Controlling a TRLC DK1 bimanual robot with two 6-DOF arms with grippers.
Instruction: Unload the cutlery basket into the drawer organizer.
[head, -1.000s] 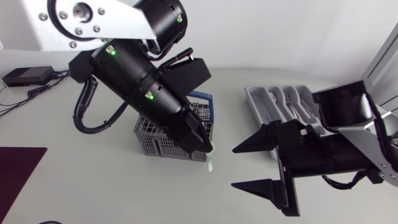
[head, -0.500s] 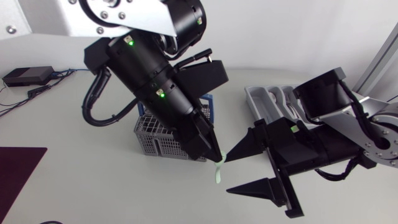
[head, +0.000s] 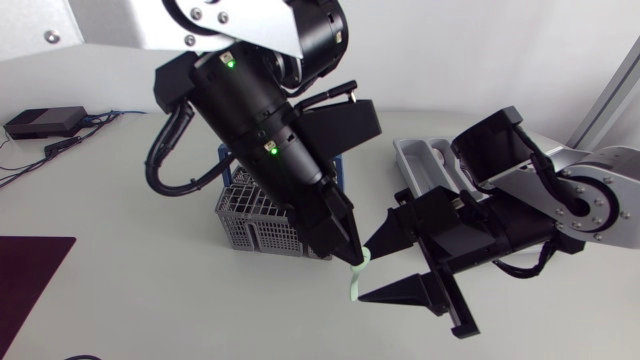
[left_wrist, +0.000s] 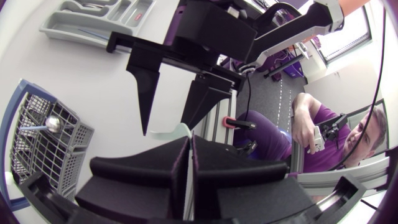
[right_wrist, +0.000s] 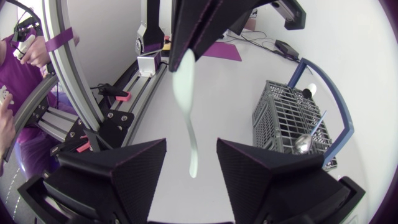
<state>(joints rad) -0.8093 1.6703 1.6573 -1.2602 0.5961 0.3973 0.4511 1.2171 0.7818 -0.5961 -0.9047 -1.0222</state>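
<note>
A pale green spoon (head: 357, 277) hangs from my left gripper (head: 347, 256), which is shut on its bowl end just right of the grey cutlery basket (head: 258, 218). My right gripper (head: 363, 274) is open, one finger on either side of the spoon's handle (right_wrist: 191, 146) and neither touching it. In the right wrist view the spoon (right_wrist: 185, 87) dangles from the left fingertips (right_wrist: 208, 28) down between my right gripper (right_wrist: 191, 163). The left wrist view has the left gripper (left_wrist: 189, 152) shut and the spoon (left_wrist: 169, 132) ahead of it. The grey drawer organizer (head: 418, 160) lies behind the right arm.
More cutlery stands in the basket (right_wrist: 289, 118), including a metal spoon (right_wrist: 305, 142), under a blue handle (right_wrist: 326, 102). A black box with cables (head: 45, 122) lies at the table's back left. A dark mat (head: 28, 272) covers the front left corner.
My left arm has carried the spoon to the right, away from the basket. My right gripper has come left to meet it, and its fingers have narrowed around the handle.
</note>
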